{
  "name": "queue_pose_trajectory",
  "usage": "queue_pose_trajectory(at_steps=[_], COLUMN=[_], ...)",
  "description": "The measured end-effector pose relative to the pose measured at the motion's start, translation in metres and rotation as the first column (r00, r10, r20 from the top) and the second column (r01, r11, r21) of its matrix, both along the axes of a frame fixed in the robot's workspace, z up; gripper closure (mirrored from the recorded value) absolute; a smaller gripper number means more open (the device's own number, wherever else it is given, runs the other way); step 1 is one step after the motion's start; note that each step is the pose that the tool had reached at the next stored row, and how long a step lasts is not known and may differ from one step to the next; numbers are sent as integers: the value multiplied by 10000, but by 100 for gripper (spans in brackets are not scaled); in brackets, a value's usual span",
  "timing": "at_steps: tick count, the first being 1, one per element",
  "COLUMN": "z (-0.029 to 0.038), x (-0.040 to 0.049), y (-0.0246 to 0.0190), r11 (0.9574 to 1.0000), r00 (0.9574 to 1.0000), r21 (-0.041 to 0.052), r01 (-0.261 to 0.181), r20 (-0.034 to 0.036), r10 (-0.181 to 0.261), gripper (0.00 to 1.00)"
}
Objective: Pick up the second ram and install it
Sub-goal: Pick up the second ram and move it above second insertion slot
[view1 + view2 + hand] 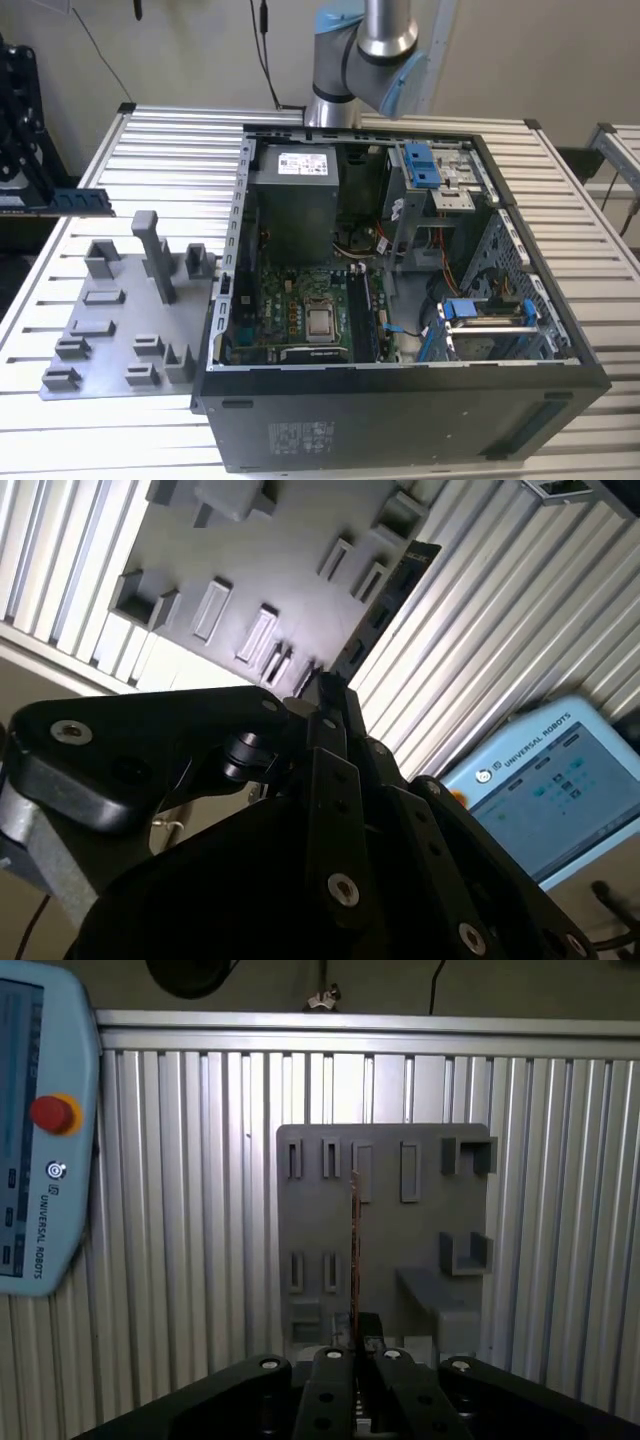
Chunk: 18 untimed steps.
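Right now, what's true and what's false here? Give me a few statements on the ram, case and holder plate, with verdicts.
The fingers grip the second ram. True.
The ram is seated in a motherboard slot. False: it is held in the air, to the exterior view's left of the computer case.
The case is open, its inside visible. True.
The grey holder plate lies inside the case. False: it lies on the table beside it.

Free: bare slatted worktop (170, 140) behind the holder plate (120, 320); computer case (400, 420) open above its motherboard (300, 310).
Obstacles: upright holder blocks (155, 255), power supply (295, 200), drive cage (445, 185).
Second ram (85, 200), clamped in the jaws, hangs clear over the plate.
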<state>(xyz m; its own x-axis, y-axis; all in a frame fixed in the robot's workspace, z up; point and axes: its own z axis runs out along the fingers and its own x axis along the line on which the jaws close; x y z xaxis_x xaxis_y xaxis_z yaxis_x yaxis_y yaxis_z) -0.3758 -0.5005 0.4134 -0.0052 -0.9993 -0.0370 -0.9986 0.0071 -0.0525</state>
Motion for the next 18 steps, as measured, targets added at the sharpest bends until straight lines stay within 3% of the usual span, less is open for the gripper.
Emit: queue_pose_trajectory(at_steps=[18], z=[0], x=[352], y=[0], r11=[10000], r00=[10000], r21=[0], r01=[0], r20=[-1], r10=[0], gripper=[86])
